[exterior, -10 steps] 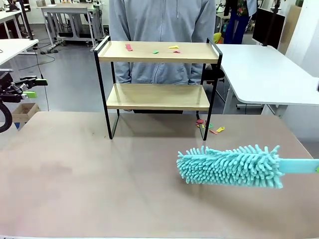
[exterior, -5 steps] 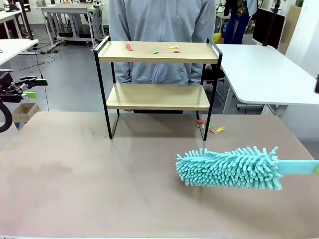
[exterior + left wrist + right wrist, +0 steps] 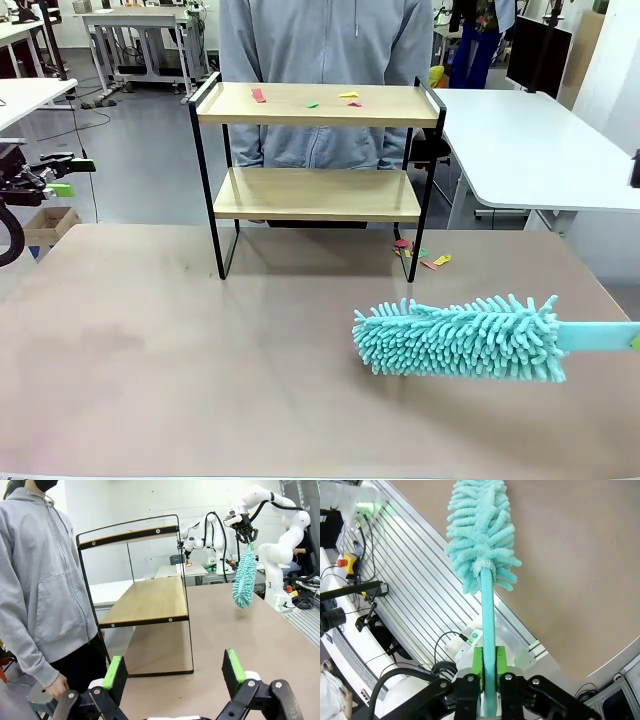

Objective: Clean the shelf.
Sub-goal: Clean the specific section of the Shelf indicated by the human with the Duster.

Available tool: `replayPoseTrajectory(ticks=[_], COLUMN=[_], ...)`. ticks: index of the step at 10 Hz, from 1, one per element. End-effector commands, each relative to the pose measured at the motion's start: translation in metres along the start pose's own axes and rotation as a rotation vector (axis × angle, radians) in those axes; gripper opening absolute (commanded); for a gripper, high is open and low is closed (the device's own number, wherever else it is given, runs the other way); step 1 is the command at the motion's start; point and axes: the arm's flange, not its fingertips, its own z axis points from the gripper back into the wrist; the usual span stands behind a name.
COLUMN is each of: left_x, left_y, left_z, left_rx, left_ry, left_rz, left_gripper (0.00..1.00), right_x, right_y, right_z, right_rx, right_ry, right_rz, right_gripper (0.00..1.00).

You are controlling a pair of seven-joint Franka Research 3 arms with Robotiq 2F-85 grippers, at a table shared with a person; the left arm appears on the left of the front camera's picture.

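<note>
The shelf (image 3: 315, 190), two light wooden boards in a thin black frame, stands at the far side of the brown table; the left wrist view has the shelf (image 3: 145, 600) side-on. Several coloured paper scraps (image 3: 305, 98) lie on its top board. My right gripper (image 3: 488, 662) is shut on the handle of a fluffy teal duster (image 3: 480, 535). The duster (image 3: 460, 338) hangs low over the table's right half, in front of the shelf and apart from it. My left gripper (image 3: 68, 175) waits off the table's left edge, and its green pads (image 3: 116, 672) stand wide open around nothing.
A person in a grey hoodie (image 3: 325, 50) stands right behind the shelf. More scraps (image 3: 420, 255) lie on the table by the shelf's right leg. A white table (image 3: 540, 150) stands at the back right. In the left wrist view the right arm (image 3: 280, 525) rises at the far end.
The duster has crept very slightly to the left. The left arm has stayed put.
</note>
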Motion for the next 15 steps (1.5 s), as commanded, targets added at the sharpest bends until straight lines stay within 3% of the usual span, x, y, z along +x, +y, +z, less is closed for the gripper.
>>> replayPoseTrajectory(ticks=[1,15], left_x=[0.0016,0.0016], left_y=[-0.0024,-0.0024], left_z=[-0.0007,-0.0007], left_rx=[-0.004,-0.004], left_ry=[0.007,0.007], left_rz=[-0.012,-0.012], left_gripper=[1.0,1.0], right_x=[0.0012,0.0012], right_y=[0.0023,0.0023], right_z=[0.0005,0.0005], right_rx=[0.014,0.014], right_ry=[-0.007,-0.007], right_rz=[-0.008,-0.008], right_gripper=[0.13,0.13])
